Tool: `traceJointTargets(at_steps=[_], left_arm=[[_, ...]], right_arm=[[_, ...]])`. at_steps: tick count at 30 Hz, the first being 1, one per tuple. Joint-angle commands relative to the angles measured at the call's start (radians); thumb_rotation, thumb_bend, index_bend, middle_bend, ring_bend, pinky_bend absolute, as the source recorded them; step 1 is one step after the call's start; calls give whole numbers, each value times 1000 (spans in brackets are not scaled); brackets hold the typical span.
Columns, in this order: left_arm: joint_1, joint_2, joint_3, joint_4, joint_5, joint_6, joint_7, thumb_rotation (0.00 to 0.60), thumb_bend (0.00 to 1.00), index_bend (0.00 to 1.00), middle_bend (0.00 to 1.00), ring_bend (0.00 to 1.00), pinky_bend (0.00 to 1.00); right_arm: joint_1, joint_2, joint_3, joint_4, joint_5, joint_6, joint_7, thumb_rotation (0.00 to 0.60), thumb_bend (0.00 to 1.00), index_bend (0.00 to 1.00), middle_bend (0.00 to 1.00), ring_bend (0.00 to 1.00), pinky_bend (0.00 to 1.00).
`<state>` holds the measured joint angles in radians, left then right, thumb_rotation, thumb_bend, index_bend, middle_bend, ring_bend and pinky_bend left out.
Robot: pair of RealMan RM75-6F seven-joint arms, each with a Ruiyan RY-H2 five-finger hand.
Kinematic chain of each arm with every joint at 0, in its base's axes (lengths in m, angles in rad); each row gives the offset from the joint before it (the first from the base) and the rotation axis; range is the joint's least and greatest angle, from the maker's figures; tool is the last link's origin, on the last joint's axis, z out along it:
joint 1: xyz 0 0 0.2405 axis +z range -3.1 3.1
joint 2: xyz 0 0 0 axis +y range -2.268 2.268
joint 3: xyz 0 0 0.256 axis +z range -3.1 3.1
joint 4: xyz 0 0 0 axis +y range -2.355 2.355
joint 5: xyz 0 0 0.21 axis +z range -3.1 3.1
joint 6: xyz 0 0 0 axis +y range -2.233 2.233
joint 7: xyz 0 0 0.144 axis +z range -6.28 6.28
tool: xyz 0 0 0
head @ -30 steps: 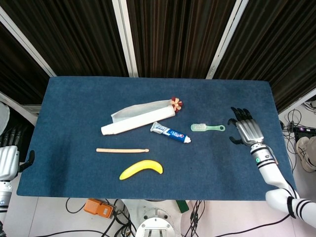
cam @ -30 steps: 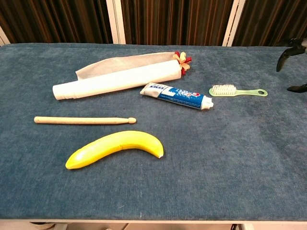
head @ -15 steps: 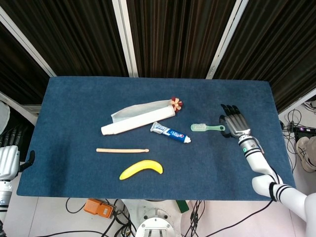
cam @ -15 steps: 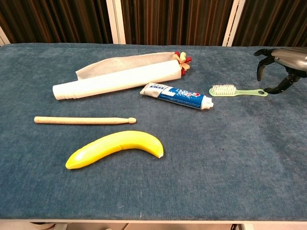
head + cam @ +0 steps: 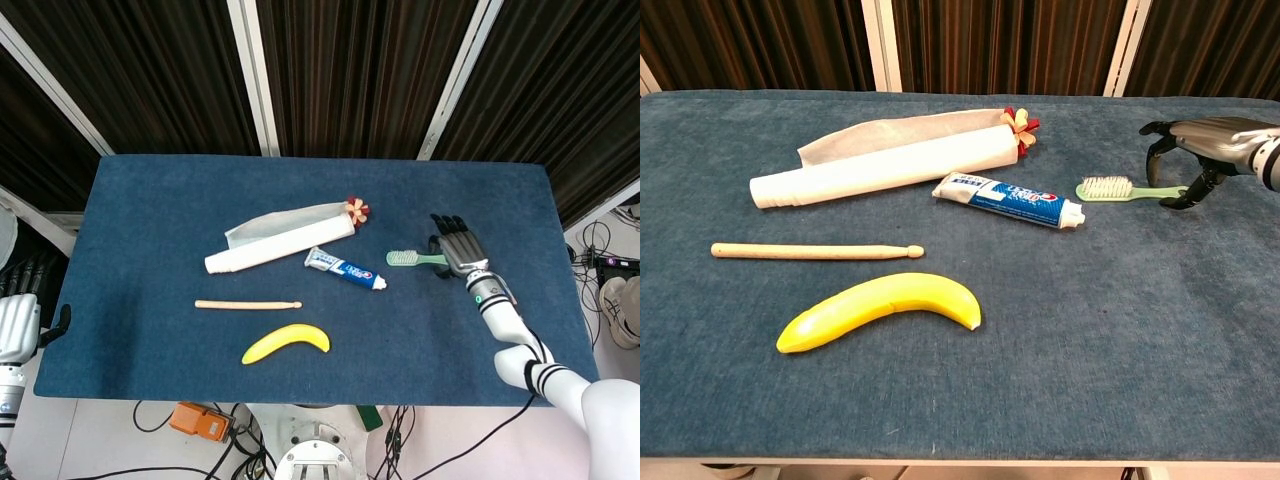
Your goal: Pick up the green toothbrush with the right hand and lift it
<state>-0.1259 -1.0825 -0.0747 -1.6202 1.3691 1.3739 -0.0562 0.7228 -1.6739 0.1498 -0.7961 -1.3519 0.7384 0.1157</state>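
The green toothbrush lies flat on the blue table, right of centre, with its bristles pointing left. My right hand arches over the handle's right end. Its fingers curve down on the far side and its thumb on the near side, with a gap between them, and they do not grip the handle. The handle's tip is hidden under the hand in the head view. My left hand hangs off the table's left edge and holds nothing.
A toothpaste tube lies just left of the brush head. Further left are a rolled white sheet with a red bow, a wooden stick and a banana.
My right hand has moved left from near the table's right edge until it is over the toothbrush handle. The toothbrush and the left hand have not moved.
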Motion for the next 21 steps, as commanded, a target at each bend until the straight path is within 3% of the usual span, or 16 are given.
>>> traceJointTargets(at_steps=[1,21], left_arm=[[0,0,0,0,0,-1,0,600,435,69,0,0,0],[0,3,0,-7,-12,-7,10,600,436,69,0,0,0]], right_arm=[[10,-11,-5,15,-9,-2,15,600,480,522,33,9,0],[34,-27,-25,45,-30,-9,66,600,480,579,33,9,0]])
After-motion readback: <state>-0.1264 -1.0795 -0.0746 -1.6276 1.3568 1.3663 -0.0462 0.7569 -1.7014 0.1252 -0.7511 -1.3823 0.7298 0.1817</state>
